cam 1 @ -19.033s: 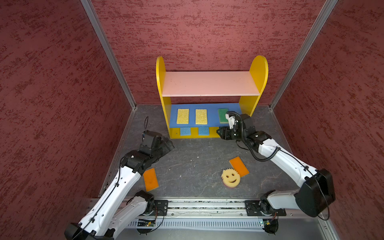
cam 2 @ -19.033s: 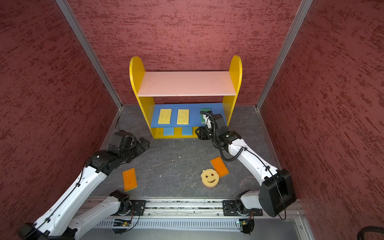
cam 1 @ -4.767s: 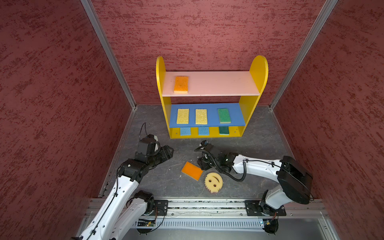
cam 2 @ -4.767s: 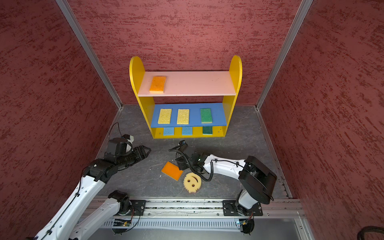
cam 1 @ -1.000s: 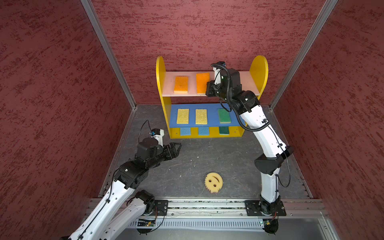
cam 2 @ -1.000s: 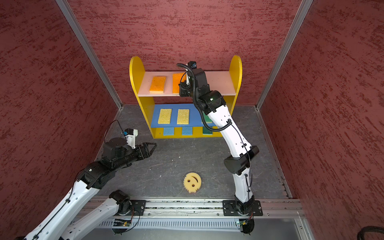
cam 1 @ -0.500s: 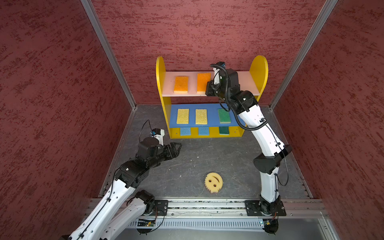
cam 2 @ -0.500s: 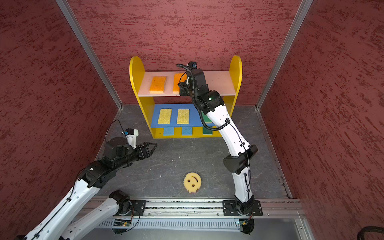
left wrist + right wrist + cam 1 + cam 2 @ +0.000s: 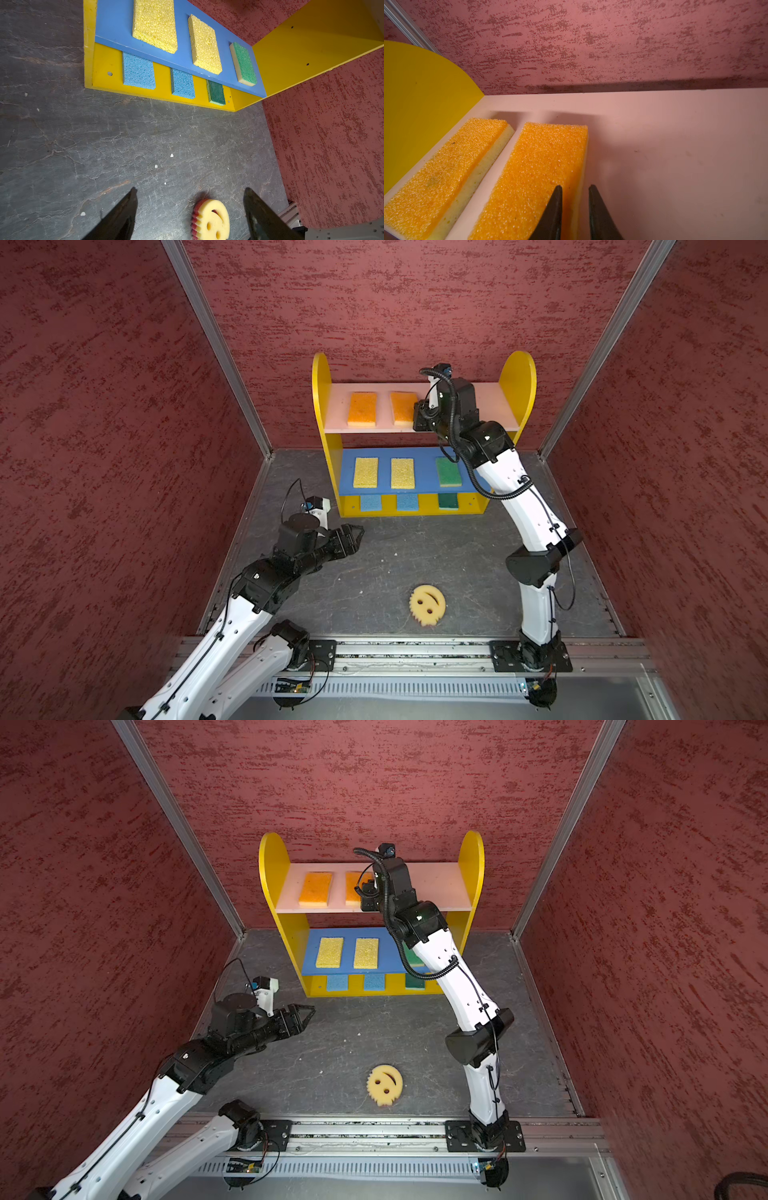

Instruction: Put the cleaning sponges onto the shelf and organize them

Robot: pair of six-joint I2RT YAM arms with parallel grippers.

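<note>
The shelf (image 9: pixel 490 406) stands at the back wall. Two orange sponges (image 9: pixel 363 409) (image 9: pixel 402 406) lie on its pink top board. My right gripper (image 9: pixel 575 187) hovers over the right edge of the second orange sponge (image 9: pixel 537 166), its jaws a little apart astride that edge, the sponge lying flat. Two yellow sponges (image 9: pixel 365 472) and a green one (image 9: pixel 449 471) rest on the blue board. Two blue sponges (image 9: pixel 370 502) and a dark green one (image 9: pixel 448 501) sit on the base. The round smiley sponge (image 9: pixel 427 605) lies on the floor. My left gripper (image 9: pixel 359 531) hangs open and empty.
Red textured walls with metal corner posts (image 9: pixel 216 348) close in the grey floor (image 9: pixel 395 556). A metal rail (image 9: pixel 415 655) with both arm bases runs along the front edge. The right part of the pink board (image 9: pixel 675 155) is bare.
The right jaws have parted over the second orange sponge, which now rests on the pink board. The left arm has barely moved.
</note>
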